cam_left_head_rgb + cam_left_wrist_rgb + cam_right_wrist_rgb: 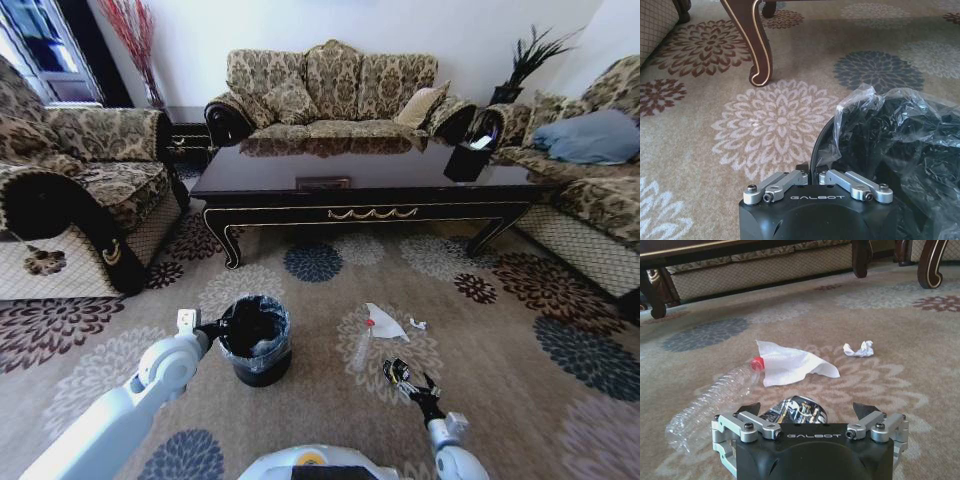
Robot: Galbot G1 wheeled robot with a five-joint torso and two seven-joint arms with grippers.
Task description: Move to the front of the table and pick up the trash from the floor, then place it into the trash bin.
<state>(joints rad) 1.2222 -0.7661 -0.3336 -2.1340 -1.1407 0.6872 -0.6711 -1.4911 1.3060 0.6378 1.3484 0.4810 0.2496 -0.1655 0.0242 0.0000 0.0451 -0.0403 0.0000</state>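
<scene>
The pick-up step was in hand: the right hand (807,412), fingers spread, hung low over the shiny wrapper (796,411) on the floor (500,330) — closing came next. The left hand (815,175) gripped the trash bin (254,338) rim (coffee table (360,190) beyond).

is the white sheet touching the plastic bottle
Touching. In the right wrist view the white sheet lies against the red-capped neck of the clear plastic bottle, its edge overlapping the cap with no carpet showing between them.
</scene>
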